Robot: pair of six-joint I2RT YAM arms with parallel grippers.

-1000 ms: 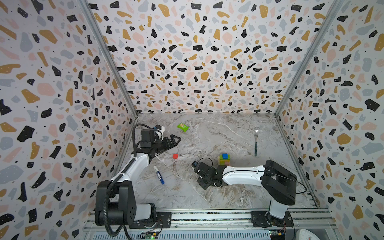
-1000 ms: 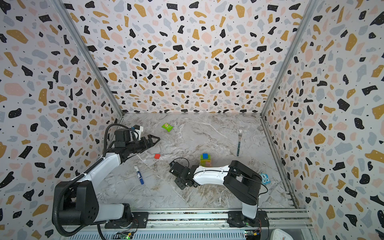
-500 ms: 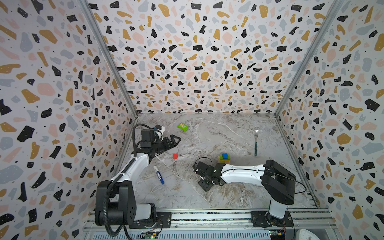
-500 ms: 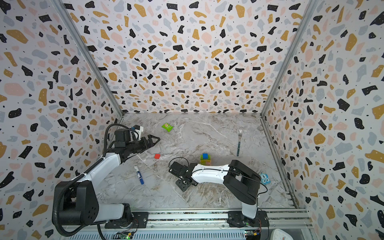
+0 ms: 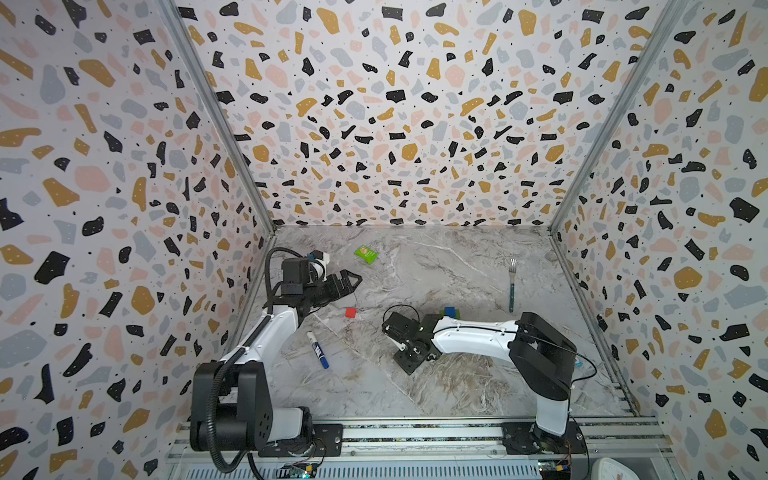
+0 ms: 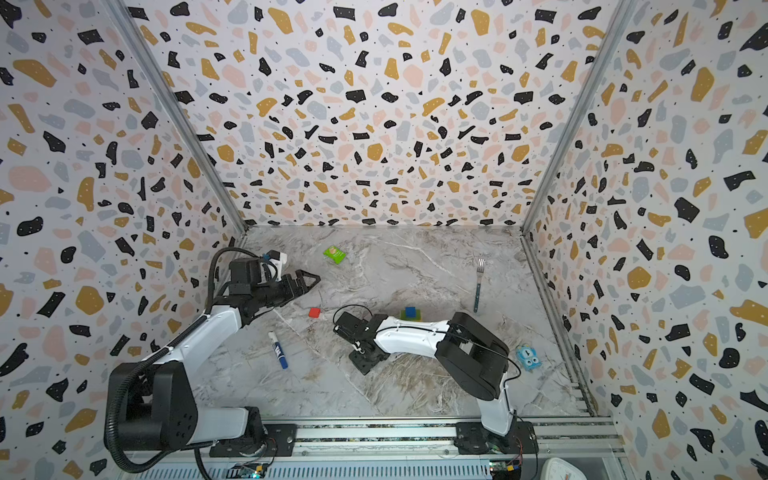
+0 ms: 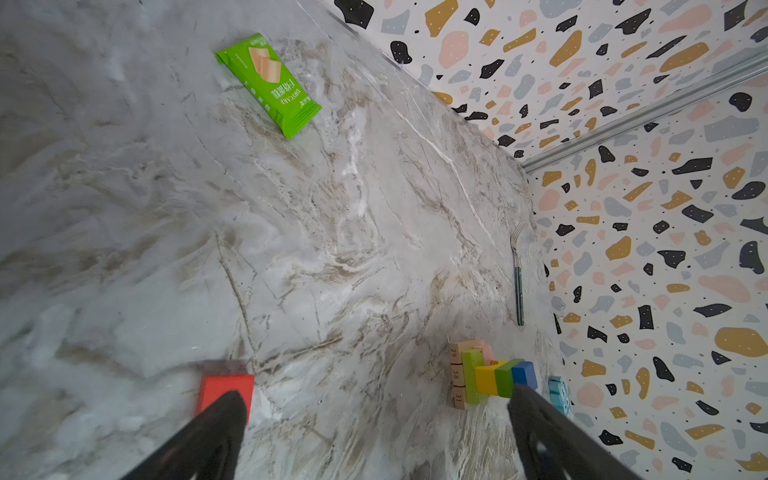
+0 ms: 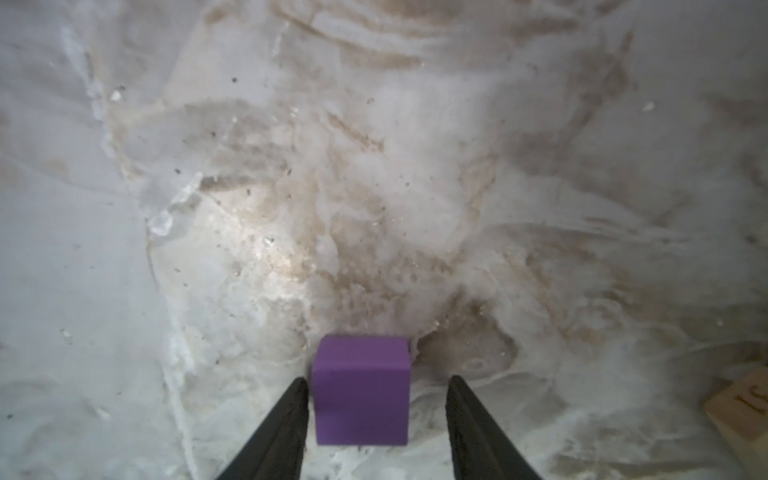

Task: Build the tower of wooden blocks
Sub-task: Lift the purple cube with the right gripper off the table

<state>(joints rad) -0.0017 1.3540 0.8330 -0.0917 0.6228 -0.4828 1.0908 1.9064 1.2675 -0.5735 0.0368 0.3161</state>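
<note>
Top views: the marble table (image 5: 415, 395) fills the floor of the cell. The left pincer (image 5: 353, 279) is raised over the table with its jaws spread wide and nothing between them. In the left wrist view its fingers (image 7: 208, 432) frame mostly bare marble.

The right pincer (image 5: 406, 362) points down, low over the table. In the right wrist view the right pincer (image 8: 378, 379) stands partly open astride the purple cube (image 8: 361, 390), which rests on the table. One finger lies close along one face and the other stands clear of the opposite face with a visible gap, so the cube is not gripped.

The tower (image 6: 410, 313) stands behind the right pincer's wrist and is largely hidden by the right arm (image 5: 473, 336) in both top views. In the left wrist view the tower (image 7: 490, 374) shows beside one finger of the left pincer. It is a stepped stack: numbered tan bars lowest, then pink and lime, yellow, dark green, and a blue cube (image 7: 524, 373) topmost.

Beyond the left pincer's tips lies a green packet (image 5: 366, 254), and well across from them a fork (image 5: 512, 286). A marker (image 5: 318, 355) lies on the left pincer's side of the right pincer, apart from both.

The red cube (image 5: 351, 312) lies alone on the table near one fingertip of the left pincer, which partly covers it in the left wrist view. It is well apart from the tower.
</note>
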